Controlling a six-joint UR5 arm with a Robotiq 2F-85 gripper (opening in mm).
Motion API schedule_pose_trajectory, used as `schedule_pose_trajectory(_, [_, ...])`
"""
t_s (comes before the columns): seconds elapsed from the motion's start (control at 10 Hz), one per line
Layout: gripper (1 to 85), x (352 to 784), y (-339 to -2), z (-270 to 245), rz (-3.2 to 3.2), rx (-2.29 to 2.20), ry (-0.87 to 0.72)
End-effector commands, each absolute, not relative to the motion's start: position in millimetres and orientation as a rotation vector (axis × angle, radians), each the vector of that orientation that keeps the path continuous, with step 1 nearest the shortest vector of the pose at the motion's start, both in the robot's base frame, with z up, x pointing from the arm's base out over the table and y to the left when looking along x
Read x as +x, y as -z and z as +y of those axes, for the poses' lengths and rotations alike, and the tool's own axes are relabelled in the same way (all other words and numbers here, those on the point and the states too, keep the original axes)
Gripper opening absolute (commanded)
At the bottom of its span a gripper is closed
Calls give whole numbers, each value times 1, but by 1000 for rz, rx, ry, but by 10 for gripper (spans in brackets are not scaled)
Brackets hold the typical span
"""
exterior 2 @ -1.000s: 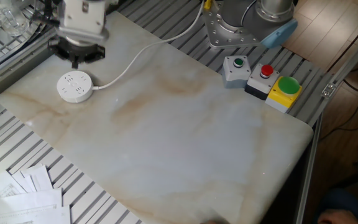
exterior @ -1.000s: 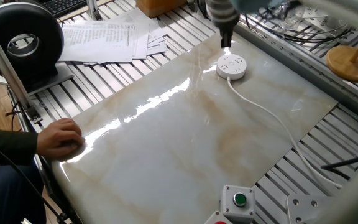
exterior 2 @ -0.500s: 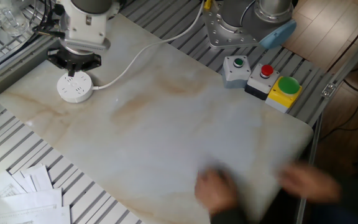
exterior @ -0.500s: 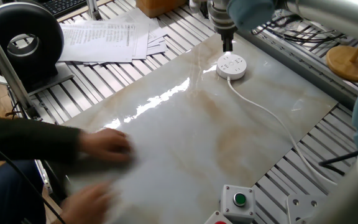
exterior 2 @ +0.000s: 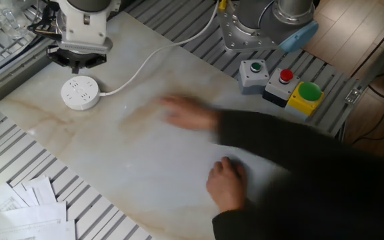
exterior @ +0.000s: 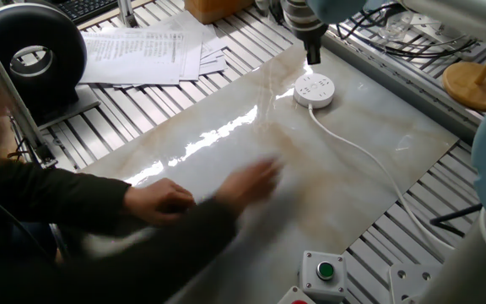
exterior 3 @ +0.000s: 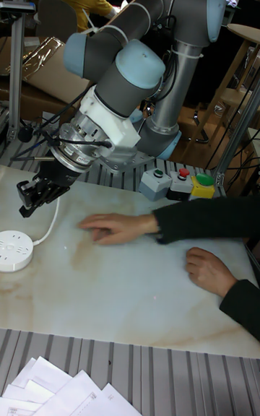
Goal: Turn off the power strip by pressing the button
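Observation:
The power strip is a round white puck with small dark slots, lying flat at the far end of the marble slab. Its thin white cord trails off across the slab. I can make out its round button in the middle of its top. My gripper hangs just above the strip's far edge, apart from it. Its dark fingertips come together into one narrow tip with nothing between them.
A person's dark-sleeved arms reach over the slab's middle, hands on it. A grey box with a green button, a red button and a yellow box line one edge. Papers lie beyond.
My gripper has stayed above the power strip and has barely moved. The person's hands have swept across the slab's middle.

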State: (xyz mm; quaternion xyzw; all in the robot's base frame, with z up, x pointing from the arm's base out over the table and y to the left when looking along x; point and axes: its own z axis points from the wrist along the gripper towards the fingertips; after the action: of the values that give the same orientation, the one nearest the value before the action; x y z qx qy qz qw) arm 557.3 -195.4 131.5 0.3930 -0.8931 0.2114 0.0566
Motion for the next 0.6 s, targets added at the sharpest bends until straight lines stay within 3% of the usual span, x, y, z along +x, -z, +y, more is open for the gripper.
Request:
schedule_pose_trajectory(0.0, [10,562,-133,-192,-2724,1212,-629])
schedule_pose_trajectory(0.5, [10,566,-117,-180,-2778,1238,-589])
